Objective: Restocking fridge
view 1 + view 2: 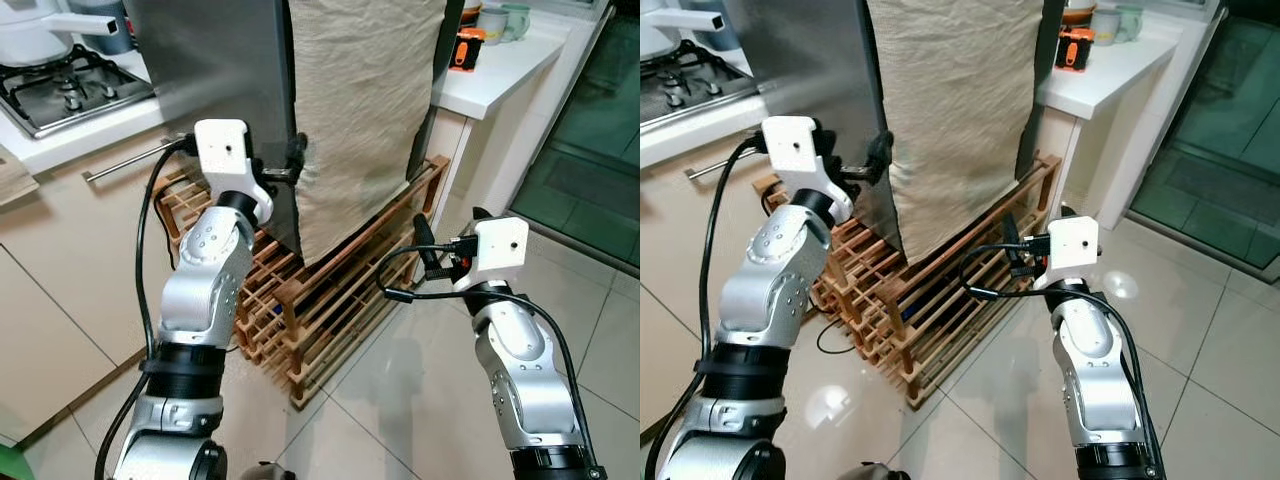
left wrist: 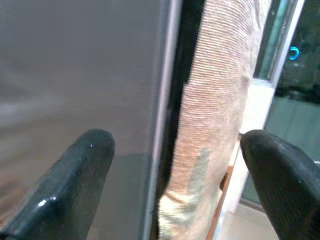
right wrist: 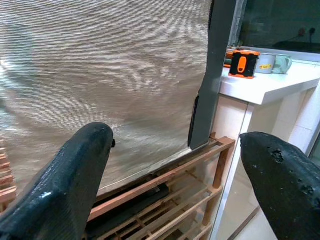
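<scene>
A grey steel fridge (image 1: 210, 60) stands on a wooden slatted rack (image 1: 330, 310), with a beige cloth (image 1: 360, 110) hanging over its front. My left gripper (image 1: 285, 165) is raised to the fridge's front left corner, right at the cloth's left edge. In the left wrist view its fingers (image 2: 85, 170) are open, and the grey side wall and the cloth's edge (image 2: 220, 100) lie between them. I cannot tell whether they touch. My right gripper (image 1: 450, 230) hovers open, lower and to the right, near the rack's right end and facing the cloth (image 3: 100, 75).
A gas stove (image 1: 60, 90) and a cabinet with a bar handle (image 1: 125, 160) lie to the left. To the right, a white counter (image 1: 500, 75) carries an orange-and-black object (image 1: 465, 50) and cups (image 1: 505, 20). A glass door (image 1: 590, 150) is at far right, with tiled floor (image 1: 420, 400) below.
</scene>
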